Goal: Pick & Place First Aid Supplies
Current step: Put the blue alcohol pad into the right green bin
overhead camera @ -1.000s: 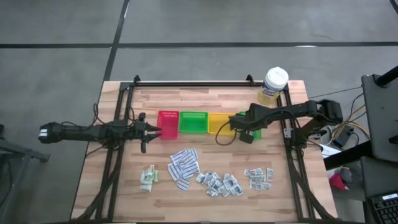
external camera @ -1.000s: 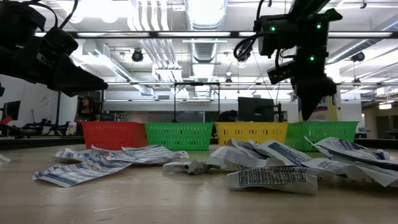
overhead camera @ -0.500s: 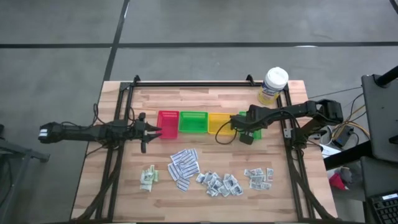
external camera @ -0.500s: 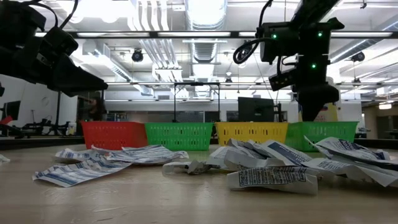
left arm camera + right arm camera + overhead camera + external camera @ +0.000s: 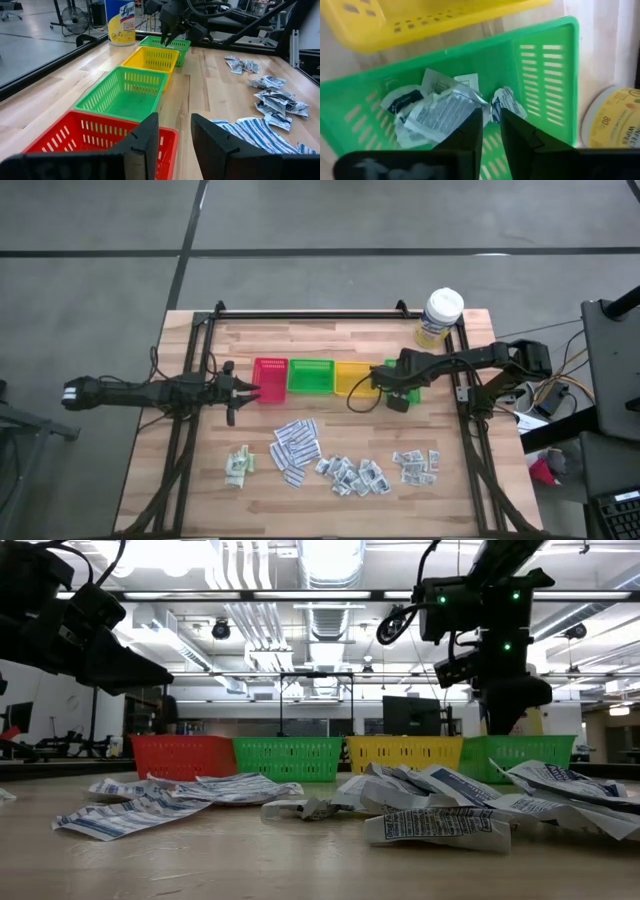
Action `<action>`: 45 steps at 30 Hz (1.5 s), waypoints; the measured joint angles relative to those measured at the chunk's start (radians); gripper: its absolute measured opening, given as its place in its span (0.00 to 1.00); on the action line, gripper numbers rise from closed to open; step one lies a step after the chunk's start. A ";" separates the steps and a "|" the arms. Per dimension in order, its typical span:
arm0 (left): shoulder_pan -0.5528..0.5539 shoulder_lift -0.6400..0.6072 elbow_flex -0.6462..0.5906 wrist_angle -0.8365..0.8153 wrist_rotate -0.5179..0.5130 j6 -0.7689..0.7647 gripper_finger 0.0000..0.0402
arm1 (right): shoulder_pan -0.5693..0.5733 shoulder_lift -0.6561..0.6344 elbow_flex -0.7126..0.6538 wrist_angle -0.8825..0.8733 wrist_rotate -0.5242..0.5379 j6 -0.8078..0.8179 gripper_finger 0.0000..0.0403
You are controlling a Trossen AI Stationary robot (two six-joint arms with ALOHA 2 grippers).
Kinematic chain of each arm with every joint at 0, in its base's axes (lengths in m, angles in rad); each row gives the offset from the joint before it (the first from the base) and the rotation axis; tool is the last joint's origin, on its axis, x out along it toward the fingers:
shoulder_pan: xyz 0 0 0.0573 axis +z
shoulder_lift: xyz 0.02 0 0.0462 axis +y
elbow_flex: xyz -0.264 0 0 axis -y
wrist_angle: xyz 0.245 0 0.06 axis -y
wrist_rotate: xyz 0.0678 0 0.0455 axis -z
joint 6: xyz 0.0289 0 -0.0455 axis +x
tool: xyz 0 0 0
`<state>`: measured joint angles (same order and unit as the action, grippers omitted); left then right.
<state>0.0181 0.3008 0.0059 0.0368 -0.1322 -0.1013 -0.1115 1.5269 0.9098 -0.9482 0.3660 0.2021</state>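
Packets already lie in the far-right green tray, the right gripper above it, fingers slightly parted, empty. Most supplies remain heaped on the near surface; the left gripper waits, fingers spread, beside the red tray.
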 joint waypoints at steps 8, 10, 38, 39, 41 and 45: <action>0.000 0.000 0.000 0.000 0.000 0.001 0.28 | 0.005 -0.004 0.147 -0.192 -0.002 0.045 0.21; 0.000 0.000 0.000 0.000 0.000 0.001 0.28 | 0.020 -0.004 0.183 -0.201 -0.024 0.063 0.20; 0.000 0.000 0.000 0.000 0.000 0.000 0.28 | 0.467 -0.007 0.106 0.346 -0.326 -0.036 0.02; 0.000 0.000 0.000 0.000 0.000 0.000 0.28 | 0.468 -0.007 0.091 0.382 -0.326 -0.043 0.02; 0.000 0.000 0.000 0.000 0.000 0.000 0.28 | 0.470 -0.007 0.068 0.443 -0.329 -0.046 0.02; 0.000 0.000 0.000 0.000 0.000 0.000 0.28 | 0.469 -0.004 0.037 0.530 -0.367 -0.049 0.05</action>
<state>0.0181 0.3012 0.0059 0.0368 -0.1320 -0.1010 0.3577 1.5227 0.9470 -0.4184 -0.0012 0.1532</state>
